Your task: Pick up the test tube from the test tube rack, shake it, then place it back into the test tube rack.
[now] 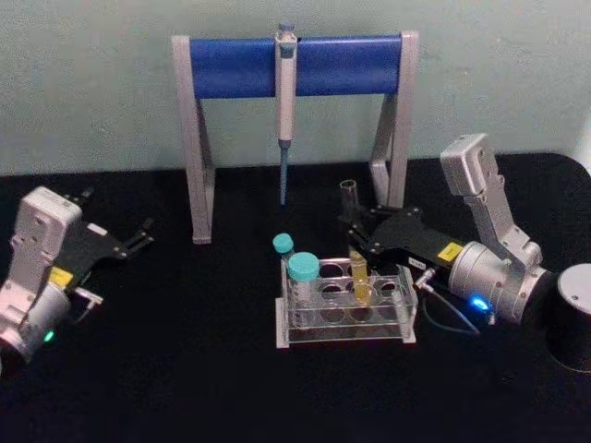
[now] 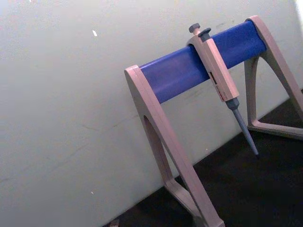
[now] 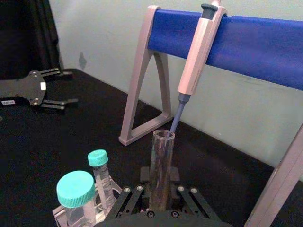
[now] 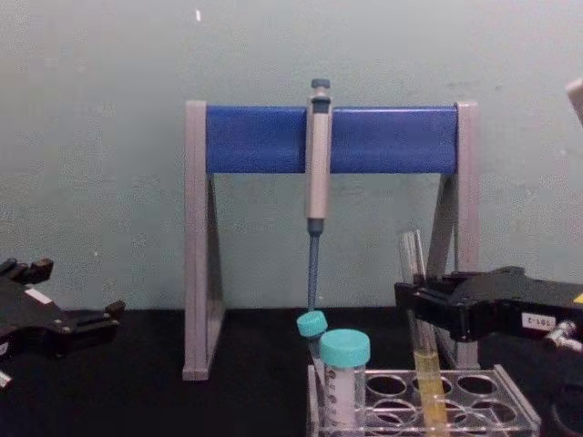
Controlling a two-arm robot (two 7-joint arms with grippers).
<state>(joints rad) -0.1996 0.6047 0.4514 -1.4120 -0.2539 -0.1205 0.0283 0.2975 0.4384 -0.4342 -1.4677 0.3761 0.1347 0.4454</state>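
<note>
Tube (image 1: 358,277) upright in rack (image 1: 343,336), centre-right of head view, lower end in a hole. Right gripper (image 1: 356,231) closed on tube mid-length, from right of rack. Judgement: grasp made, no lift yet; shake and return probably left, though can't tell for sure. Left gripper (image 1: 140,236) idle at left edge, fingers spread, empty. Tube: slim clear glass, open mouth, yellow liquid low. Rack: clear hard plastic, round holes.

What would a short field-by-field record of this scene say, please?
test tube: upright, its bottom in the test tube rack, yellow liquid low inside
right gripper: fingers shut on the test tube above the rack
left gripper: open, parked far left of the rack
teal-capped tubes: two, at the rack's left end
pipette: hanging on the pipette stand behind
</note>
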